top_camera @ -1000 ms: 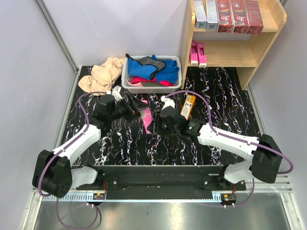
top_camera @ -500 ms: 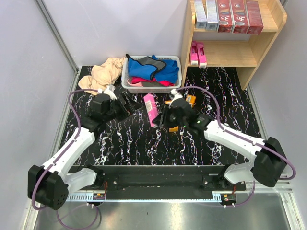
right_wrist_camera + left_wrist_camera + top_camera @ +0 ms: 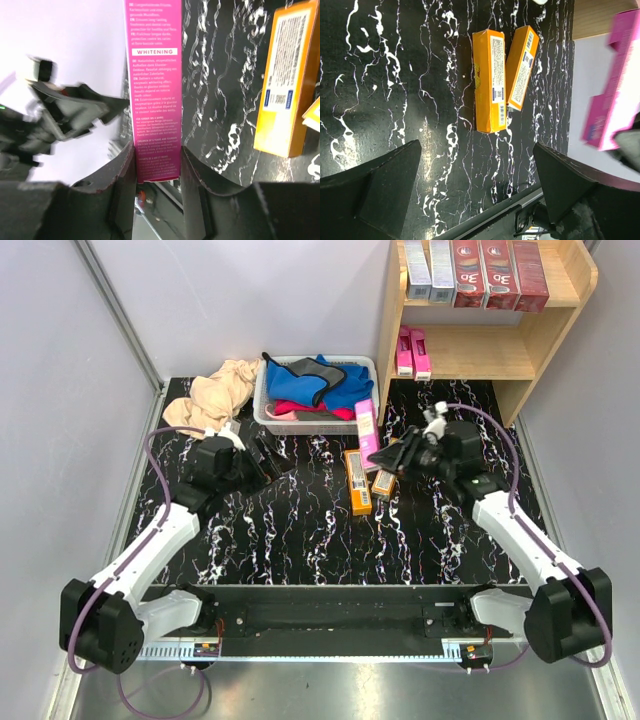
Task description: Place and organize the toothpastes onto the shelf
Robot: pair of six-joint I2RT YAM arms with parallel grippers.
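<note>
Now, my right pincer (image 3: 156,167): clamped on one end of a bright pink cardboard toothpaste box (image 3: 152,75).
My left pincer (image 3: 475,185): spread wide, empty.
Risk: box pivots, clips light wooden shelf (image 3: 480,352).

Lower tier of shelf (image 3: 480,352) open right of 2 pink boxes (image 3: 412,352); 2 orange boxes (image 3: 356,482) obstruct tabletop (image 3: 250,530) centre.

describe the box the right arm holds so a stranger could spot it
Find the wooden shelf at the far right, then the black table before it. There the right pincer grips a pink box beside two flat orange boxes: the only pink box off the shelf, and the only one held.
</note>
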